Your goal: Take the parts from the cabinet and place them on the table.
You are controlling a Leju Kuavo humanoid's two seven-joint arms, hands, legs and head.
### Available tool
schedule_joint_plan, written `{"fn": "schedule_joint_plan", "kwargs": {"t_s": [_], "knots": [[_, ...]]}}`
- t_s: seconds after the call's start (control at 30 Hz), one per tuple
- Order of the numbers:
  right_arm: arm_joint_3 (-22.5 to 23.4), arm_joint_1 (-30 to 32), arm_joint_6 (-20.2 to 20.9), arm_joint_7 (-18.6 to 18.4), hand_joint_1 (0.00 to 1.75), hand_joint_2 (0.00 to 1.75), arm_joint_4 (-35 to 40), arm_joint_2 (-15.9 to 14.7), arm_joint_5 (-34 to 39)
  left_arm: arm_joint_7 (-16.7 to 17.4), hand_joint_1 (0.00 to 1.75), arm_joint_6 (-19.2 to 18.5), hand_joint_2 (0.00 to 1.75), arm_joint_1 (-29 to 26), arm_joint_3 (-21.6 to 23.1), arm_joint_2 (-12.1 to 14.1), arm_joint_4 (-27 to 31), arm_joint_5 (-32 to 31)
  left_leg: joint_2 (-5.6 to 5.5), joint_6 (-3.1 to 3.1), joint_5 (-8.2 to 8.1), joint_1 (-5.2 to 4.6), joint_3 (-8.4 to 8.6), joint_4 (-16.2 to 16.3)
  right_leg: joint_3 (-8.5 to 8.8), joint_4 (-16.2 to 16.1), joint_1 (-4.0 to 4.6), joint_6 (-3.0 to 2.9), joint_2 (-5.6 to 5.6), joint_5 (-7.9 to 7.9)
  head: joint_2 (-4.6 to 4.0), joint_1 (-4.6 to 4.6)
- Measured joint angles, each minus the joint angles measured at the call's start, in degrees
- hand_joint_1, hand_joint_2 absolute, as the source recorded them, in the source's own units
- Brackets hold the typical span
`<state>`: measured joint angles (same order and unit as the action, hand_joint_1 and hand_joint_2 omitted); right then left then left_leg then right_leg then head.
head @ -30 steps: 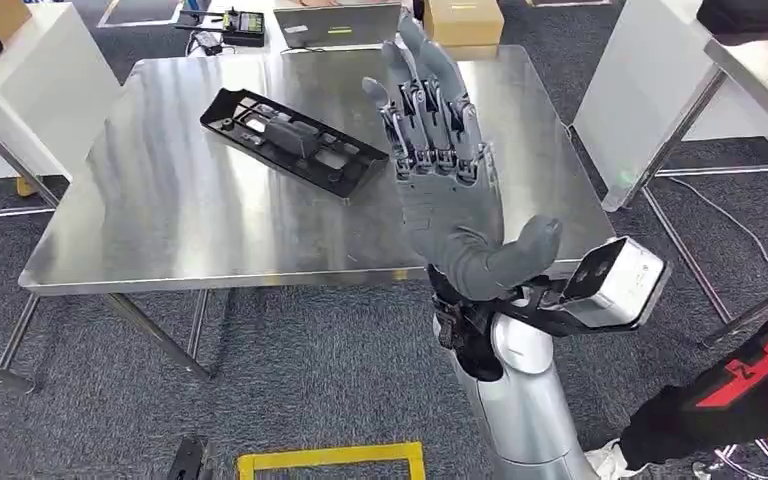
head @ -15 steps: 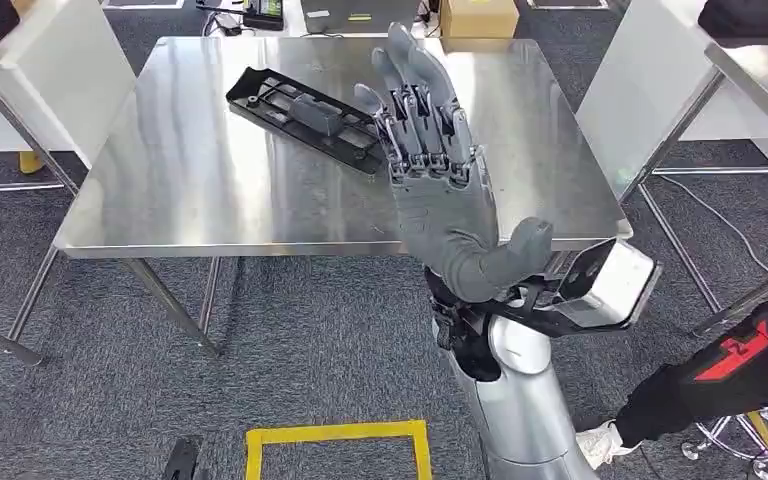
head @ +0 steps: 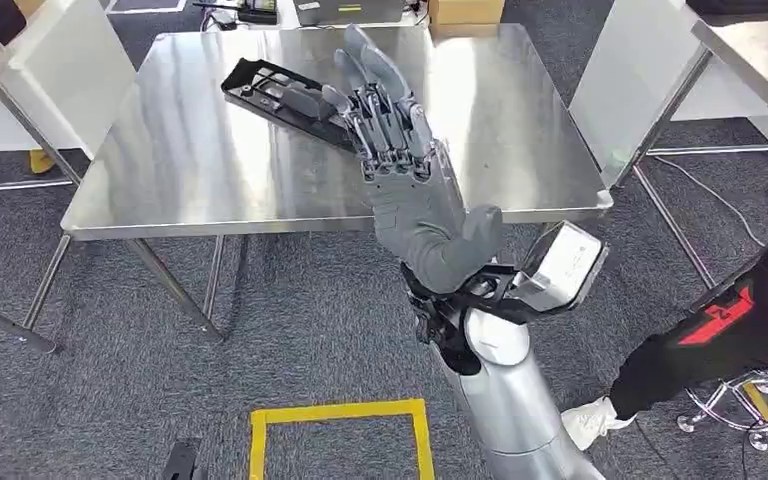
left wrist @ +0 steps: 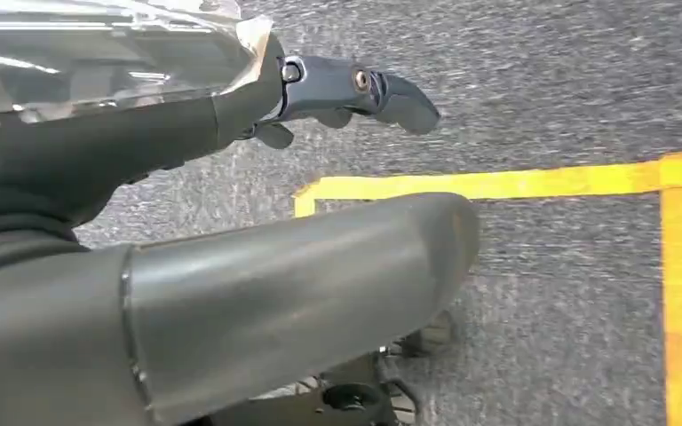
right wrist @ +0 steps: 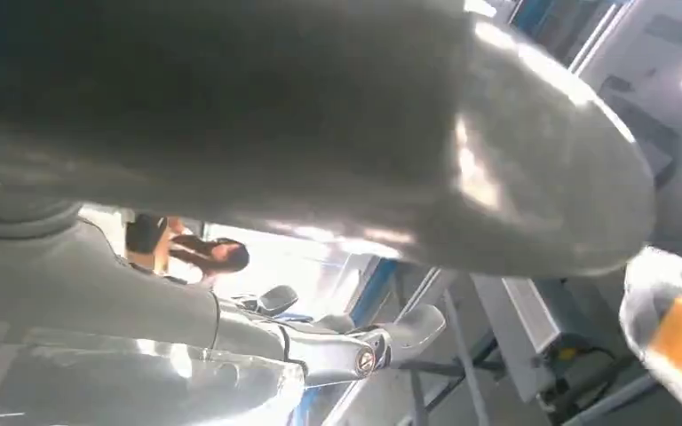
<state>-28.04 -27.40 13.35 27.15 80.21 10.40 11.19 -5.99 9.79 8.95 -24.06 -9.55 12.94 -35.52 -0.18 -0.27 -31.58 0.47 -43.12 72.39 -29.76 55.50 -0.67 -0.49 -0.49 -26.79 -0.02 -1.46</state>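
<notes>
On the far left of the steel surface (head: 190,170) lies the black part (head: 285,100), flat and at a slant. Nearer, the right robot hand (head: 405,190) is raised palm-up above the surface's near edge, fingers slightly curled and together, holding nothing. The left robot hand (left wrist: 231,266) is released.

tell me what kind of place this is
Probably a robotics lab or workshop: a bare steel table holding a black plastic part, grey carpet with yellow floor tape, and white partition panels around.
</notes>
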Motion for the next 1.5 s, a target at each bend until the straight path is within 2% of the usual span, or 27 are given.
{"fn": "schedule_joint_plan", "kwargs": {"t_s": [0.07, 0.17, 0.2, 0.23, 0.3, 0.37, 0.4, 0.47, 0.53, 0.6, 0.67, 0.73, 0.83, 0.87, 0.93, 1.0, 1.03, 1.07, 1.13, 1.17, 1.2, 1.23, 1.27, 1.33, 1.37, 1.43, 1.5], "knots": [[-0.4, 0.1, -0.3, 0.0, 0.0, 0.0, -0.4, 0.0, -0.1, -0.1, 0.0, 0.1, 0.0, -0.1, 0.0, 0.0, 0.0, 0.1, 0.03, -0.66, 0.6, 0.62, 0.65, 2.3, -1.24, 0.6, -0.15, 0.46, -0.05, 0.53, 0.0, 0.0], [-0.7, 0.0, -0.8, -0.1, 0.0, 0.0, -0.5, 0.0, -0.2, -1.5, 0.0, 0.2, 0.0, -0.1, -0.1, 0.2, 0.0, 0.4, 0.23, -1.6, 5.05, 1.72, 9.71, -10.6, -2.67, 2.1, -0.7, 0.84, -0.05, 0.68, 0.0, 0.0], [-0.8, 0.0, -1.0, -0.2, 0.0, 0.0, -0.5, 0.1, -0.2, -2.4, 0.0, 0.2, 0.0, -0.2, -0.1, 0.1, 0.0, 0.7, -0.05, -2.12, 2.98, 1.5, 11.41, -13.2, -3.43, 2.5, -0.22, 1.09, -0.04, 0.79, 0.0, 0.04], [-0.9, 0.1, -1.3, -0.3, 0.0, 0.0, -0.5, 0.2, -0.2, -3.1, 0.0, 0.2, 0.0, -0.4, -0.1, 0.2, -0.1, 0.7, -0.33, -0.88, 4.08, 1.09, 10.7, -13.0, -3.73, 2.7, -0.09, 1.77, -0.05, 1.06, 0.02, 0.09], [-1.2, 0.2, -1.6, -0.4, 0.0, 0.0, -0.5, 0.2, -0.3, -3.8, 0.0, 0.2, 0.0, -1.1, -0.1, 0.3, -0.2, 0.8, -0.29, -0.34, 4.16, 0.81, 10.09, -12.9, -4.11, 2.6, -0.1, 2.75, 0.12, 1.73, 0.0, 0.07], [-1.2, 0.5, -1.8, -0.5, 0.0, 0.0, -0.5, 0.0, -0.3, -4.1, 0.0, 0.2, 0.0, -1.3, -0.1, 0.3, -0.3, 0.8, -0.11, 1.21, 5.16, 1.03, 9.54, -13.6, -4.68, 2.8, -0.15, 3.33, 0.15, 1.53, 0.0, -0.04], [-1.2, 0.5, -1.9, -0.5, 0.0, 0.0, -0.5, 0.0, -0.3, -4.1, 0.0, 0.2, 0.0, -1.3, -0.1, 0.3, -0.3, 0.8, -0.02, 1.83, 5.58, 0.81, 9.06, -13.6, -5.79, 4.3, -0.25, 3.08, 0.17, -0.18, 0.02, 0.02], [-1.4, 0.7, -1.9, -0.5, 0.0, 0.0, -0.5, -0.3, -0.4, -4.2, 0.0, 0.3, 0.0, -1.4, -0.2, 0.4, -0.4, 0.9, 0.05, 3.01, 6.55, 0.58, 7.74, -13.6, -8.72, 12.7, -0.23, 2.03, 0.25, -5.52, 0.0, -0.11], [-1.5, 1.2, -1.9, -0.5, 0.0, 0.0, -0.5, -0.5, -0.4, -4.3, 0.0, 0.3, 0.0, -1.6, -0.2, 0.4, -0.4, 1.0, 0.1, 3.15, 7.55, 0.21, 6.44, -13.5, -10.66, 20.3, -0.2, 2.16, 0.28, -8.42, 0.0, -0.09], [-1.6, 1.5, -2.0, -0.5, 0.0, 0.0, -0.5, -0.7, -0.5, -4.4, 0.0, 0.4, 0.0, -1.8, -0.2, 0.4, -0.4, 1.2, 0.13, 3.07, 8.49, 0.01, 5.3, -13.5, -8.22, 18.7, -0.2, 3.03, 0.28, -6.84, 0.02, -0.09], [-1.7, 1.5, -2.0, -0.5, 0.0, 0.0, -0.5, -0.6, -0.5, -4.4, 0.0, 0.5, 0.0, -1.9, -0.2, 0.4, -0.5, 1.3, 0.02, 2.77, 9.54, -0.04, 4.28, -13.5, -1.47, 8.7, -0.02, 3.52, 0.28, -3.49, 0.0, -0.09], [-1.8, 1.4, -2.0, -0.5, 0.0, 0.0, -0.4, -0.5, -0.5, -4.5, 0.0, 0.6, 0.0, -1.9, -0.3, 0.3, -0.5, 1.3, -0.02, 2.1, 10.49, -0.14, 3.72, -13.5, 3.64, 0.6, 0.75, 2.35, 0.33, -4.95, 0.02, -0.07], [-1.8, 1.4, -2.0, -0.5, 0.0, 0.0, -0.4, -0.5, -0.5, -4.5, 0.0, 0.7, 0.0, -2.1, -0.4, 0.2, -0.5, 1.4, 0.06, 1.11, 12.28, 0.14, 3.75, -14.4, 1.87, 1.2, 1.21, 2.1, 0.5, -3.67, 0.02, -0.09], [-1.8, 1.5, -2.0, -0.5, 0.0, 0.0, -0.4, -0.4, -0.5, -4.5, 0.0, 0.7, 0.0, -2.2, -0.5, 0.3, -0.6, 1.4, -0.1, 0.7, 12.7, -0.18, 3.5, -14.7, 1.37, 0.7, 0.37, 1.67, 0.4, -2.85, 0.0, -0.2], [-1.9, 1.3, -2.0, -0.5, 0.0, 0.0, -0.4, -0.1, -0.5, -4.5, 0.0, 0.7, 0.0, -2.4, -0.7, 0.4, -0.7, 1.7, 0.0, 0.15, 6.29, 0.26, 1.95, -11.0, 0.51, 0.7, -0.28, 0.36, 0.22, -1.26, 0.0, 0.04], [-2.0, 1.3, -2.0, -0.5, 0.0, 0.0, -0.4, -0.1, -0.5, -4.7, 0.0, 0.7, 0.0, -2.5, -0.8, 0.5, -0.8, 1.8, -0.02, -0.51, 0.15, 0.53, 0.23, -2.5, -0.82, 0.8, -0.18, 0.1, 0.13, -0.16, 0.0, 0.09], [-2.1, 1.3, -2.0, -0.5, 0.0, 0.0, -0.5, 0.0, -0.5, -4.9, 0.0, 0.7, 0.0, -2.5, -0.8, 0.5, -0.8, 1.8, -0.02, -0.87, -1.13, 0.65, -0.44, 1.5, -1.57, 0.8, -0.1, 0.16, 0.03, 0.43, 0.0, 0.09], [-2.1, 1.3, -2.0, -0.5, 0.0, 0.0, -0.5, 0.0, -0.5, -5.0, 0.0, 0.8, 0.0, -2.6, -0.8, 0.5, -0.8, 1.9, -0.01, -1.15, -0.56, 0.84, -0.16, 3.4, -2.33, 0.9, -0.09, 0.29, -0.05, 0.99, 0.0, 0.13], [-2.1, 1.3, -2.0, -0.5, 0.0, 0.0, -0.6, 0.0, -0.5, -5.1, 0.0, 0.8, 0.0, -2.6, -0.8, 0.6, -0.8, 1.9, 0.04, -1.65, 3.16, 1.45, 3.51, 0.4, -3.9, 1.4, -0.27, 0.8, -0.09, 1.82, 0.0, 0.11], [-2.1, 1.2, -2.0, -0.5, 0.0, 0.0, -0.6, 0.0, -0.5, -5.1, 0.0, 0.9, 0.0, -2.6, -0.8, 0.6, -0.8, 2.0, 0.05, -1.95, 4.67, 1.8, 6.78, -3.6, -4.73, 2.0, -0.47, 1.19, -0.08, 2.07, 0.0, 0.13], [-2.1, 1.1, -2.1, -0.5, 0.0, 0.0, -0.6, 0.0, -0.5, -5.2, 0.0, 0.9, 0.0, -2.6, -0.9, 0.6, -0.8, 2.0, 0.04, -2.18, 4.46, 2.09, 10.23, -8.1, -5.35, 2.7, -0.53, 1.49, -0.07, 2.24, 0.0, 0.13], [-2.1, 1.0, -2.1, -0.5, 0.0, 0.0, -0.6, 0.1, -0.5, -5.3, 0.0, 0.9, 0.0, -2.5, -0.9, 0.4, -0.9, 2.1, -0.16, -2.38, 2.26, 1.58, 12.51, -11.5, -6.2, 3.1, 0.04, 1.74, -0.03, 2.38, 0.0, 0.2], [-2.2, 0.8, -2.1, -0.6, 0.0, 0.0, -0.6, 0.2, -0.5, -5.4, 0.0, 0.9, 0.0, -2.4, -0.9, 0.5, -0.9, 2.2, -0.48, -1.52, 1.66, 1.43, 12.71, -12.9, -6.49, 3.4, -0.06, 2.34, -0.13, 2.82, 0.0, -0.07], [-2.4, 0.8, -2.2, -0.5, 0.0, 0.0, -0.7, 0.2, -0.5, -5.6, 0.0, 1.0, 0.0, -2.5, -0.9, 0.5, -0.9, 2.4, -0.45, -1.09, 1.85, 0.95, 11.88, -12.9, -7.08, 3.2, -0.25, 3.56, -0.15, 3.96, 0.02, -0.04], [-2.4, 0.9, -2.2, -0.5, 0.0, 0.0, -0.9, 0.0, -0.5, -5.7, 0.0, 1.0, 0.0, -2.8, -1.0, 0.6, -0.9, 2.4, -0.34, -0.12, 2.47, 0.89, 11.44, -13.3, -7.43, 3.2, -0.13, 4.14, -0.05, 4.4, 0.0, -0.07], [-2.5, 0.9, -2.6, -0.7, 0.0, 0.0, -1.1, -0.4, -0.6, -5.7, 0.0, 0.9, 0.0, -2.9, -1.1, 0.6, -1.0, 2.4, 0.01, 1.61, 3.77, 0.96, 10.2, -13.5, -9.26, 5.8, -0.32, 3.49, 0.05, 0.71, 0.02, -0.18], [-2.6, 1.1, -3.5, -0.9, 0.0, 0.0, -2.0, -0.8, -1.4, -6.0, 0.0, 0.9, 0.0, -2.8, -1.2, 0.6, -1.0, 2.4, 0.17, 2.38, 5.15, 0.81, 8.57, -13.5, -11.35, 14.2, -0.22, 2.42, 0.24, -5.26, 0.0, -0.33]]}}
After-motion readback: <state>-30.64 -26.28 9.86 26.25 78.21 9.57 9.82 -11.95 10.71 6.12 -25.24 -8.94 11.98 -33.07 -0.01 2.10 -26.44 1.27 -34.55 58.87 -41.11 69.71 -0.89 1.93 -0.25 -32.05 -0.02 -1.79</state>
